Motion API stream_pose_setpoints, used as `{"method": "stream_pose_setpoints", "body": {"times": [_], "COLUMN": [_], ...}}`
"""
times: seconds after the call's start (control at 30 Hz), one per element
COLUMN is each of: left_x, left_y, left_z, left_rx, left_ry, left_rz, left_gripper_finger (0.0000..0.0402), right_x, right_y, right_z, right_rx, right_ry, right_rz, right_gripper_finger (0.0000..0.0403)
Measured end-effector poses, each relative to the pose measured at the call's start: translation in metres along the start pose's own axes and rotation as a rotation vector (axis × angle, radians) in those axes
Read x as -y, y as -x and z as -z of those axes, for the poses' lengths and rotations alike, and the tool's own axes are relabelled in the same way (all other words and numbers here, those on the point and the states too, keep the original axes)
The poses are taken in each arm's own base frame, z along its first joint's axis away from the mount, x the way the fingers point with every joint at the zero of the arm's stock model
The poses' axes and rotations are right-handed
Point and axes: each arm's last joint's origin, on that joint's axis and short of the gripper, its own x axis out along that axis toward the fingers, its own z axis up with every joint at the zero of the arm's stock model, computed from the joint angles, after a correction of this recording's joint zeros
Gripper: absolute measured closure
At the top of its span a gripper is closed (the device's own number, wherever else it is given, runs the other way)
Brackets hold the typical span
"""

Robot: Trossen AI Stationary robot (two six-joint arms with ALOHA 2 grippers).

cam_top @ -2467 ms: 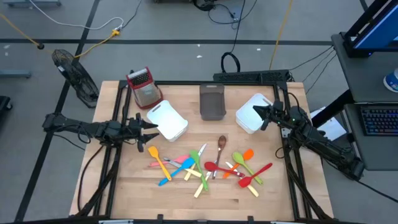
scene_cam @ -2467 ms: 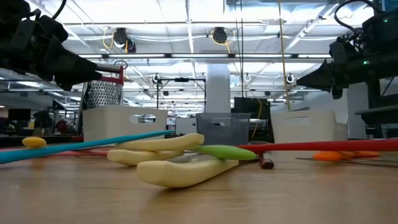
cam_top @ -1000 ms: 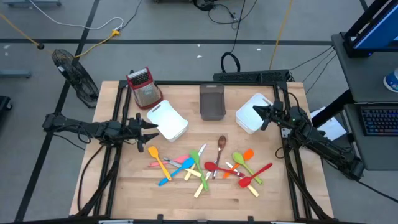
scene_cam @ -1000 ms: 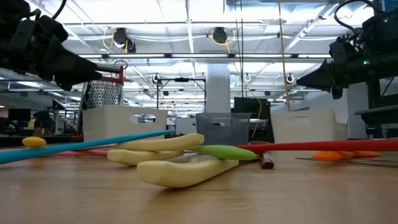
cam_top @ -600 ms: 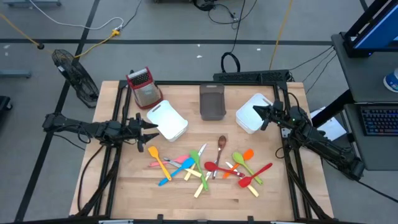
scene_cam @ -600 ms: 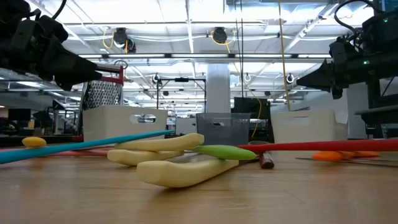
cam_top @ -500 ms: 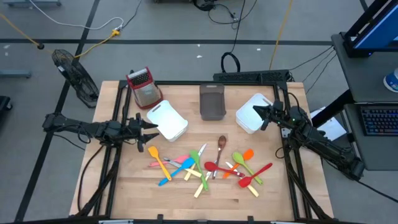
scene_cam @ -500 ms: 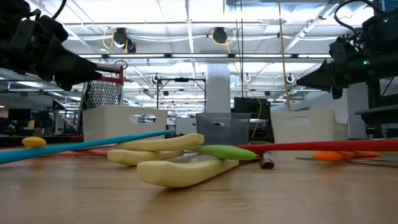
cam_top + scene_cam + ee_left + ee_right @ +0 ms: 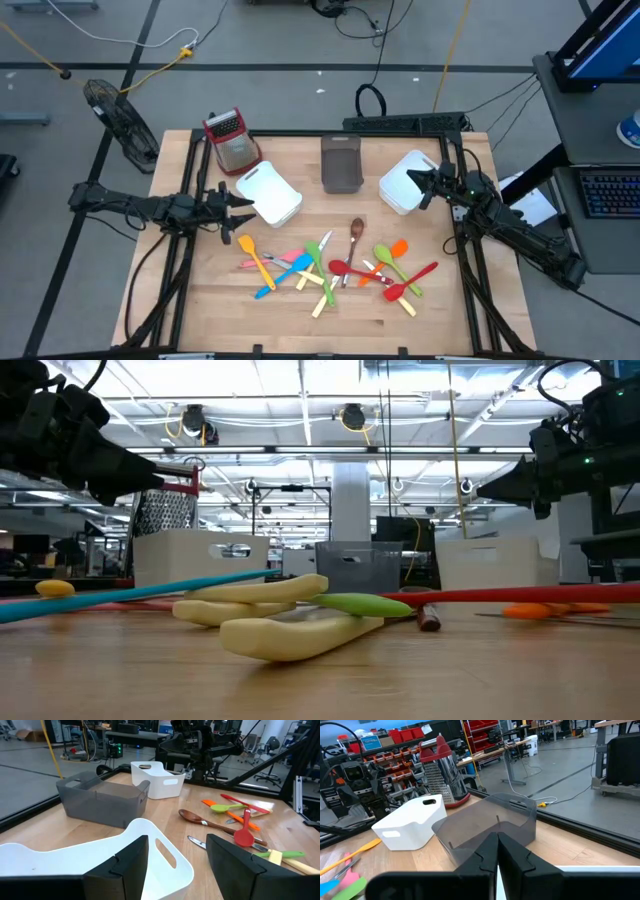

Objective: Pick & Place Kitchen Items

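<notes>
The kitchen items (image 9: 330, 265) lie in a loose heap on the near middle of the wooden table: orange, yellow, blue, pink, green and red plastic spoons and spatulas, cream-handled pieces and a brown wooden spoon (image 9: 357, 233). They also show in the low view (image 9: 290, 615) and the left wrist view (image 9: 235, 820). My left gripper (image 9: 247, 207) hovers open at the table's left, beside the left white bin (image 9: 268, 193). My right gripper (image 9: 412, 182) is shut, above the right white bin (image 9: 405, 183). Neither holds anything.
A grey bin (image 9: 341, 163) stands at the far middle between the two white bins. A red-topped metal box grater (image 9: 232, 139) stands at the far left corner. Bare wood lies along the near edge. A black power strip (image 9: 400, 122) lies behind the table.
</notes>
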Motion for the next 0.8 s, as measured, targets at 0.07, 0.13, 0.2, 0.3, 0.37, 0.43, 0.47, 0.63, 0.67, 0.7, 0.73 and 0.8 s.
{"method": "stream_pose_setpoints", "body": {"times": [0.07,0.13,0.2,0.3,0.37,0.43,0.47,0.63,0.67,0.7,0.73,0.8], "left_x": [0.0000,0.0000,0.0000,0.0000,0.0000,0.0000,0.0000,0.0000,0.0000,0.0000,0.0000,-0.0001], "left_y": [0.0000,0.0000,0.0000,0.0000,0.0000,0.0000,0.0000,0.0000,0.0000,0.0000,0.0000,0.0000], "left_z": [0.0000,-0.0001,-0.0001,-0.0001,0.0000,0.0001,0.0000,0.0000,0.0000,-0.0001,-0.0001,0.0000], "left_rx": [0.000,0.000,0.000,0.000,0.000,0.000,0.000,0.000,0.000,0.000,0.001,0.000], "left_ry": [0.000,0.000,0.000,0.000,0.000,0.000,0.000,-0.005,-0.005,-0.005,-0.005,-0.011], "left_rz": [0.000,0.000,0.000,0.000,0.000,0.000,0.000,0.000,0.000,0.000,0.000,-0.001], "left_gripper_finger": [0.0197,0.0197,0.0197,0.0197,0.0197,0.0197,0.0197,0.0197,0.0197,0.0197,0.0197,0.0197], "right_x": [0.0000,0.0000,0.0000,-0.0003,-0.0007,-0.0010,-0.0010,-0.0011,-0.0011,-0.0011,-0.0011,-0.0011], "right_y": [0.0000,0.0000,0.0000,0.0000,0.0000,0.0001,0.0001,0.0001,0.0001,0.0001,0.0001,0.0001], "right_z": [0.0000,0.0000,0.0000,-0.0011,-0.0024,-0.0036,-0.0036,-0.0039,-0.0040,-0.0040,-0.0040,-0.0040], "right_rx": [0.000,0.000,0.000,0.011,0.024,0.037,0.036,0.039,0.040,0.040,0.040,0.040], "right_ry": [0.000,0.000,0.000,0.002,0.005,0.007,0.007,0.000,-0.021,-0.054,-0.091,-0.158], "right_rz": [0.000,0.000,0.000,-0.003,-0.009,-0.012,-0.012,-0.013,-0.013,-0.014,-0.015,-0.015], "right_gripper_finger": [0.0399,0.0399,0.0399,0.0399,0.0399,0.0399,0.0399,0.0399,0.0399,0.0399,0.0399,0.0399]}}
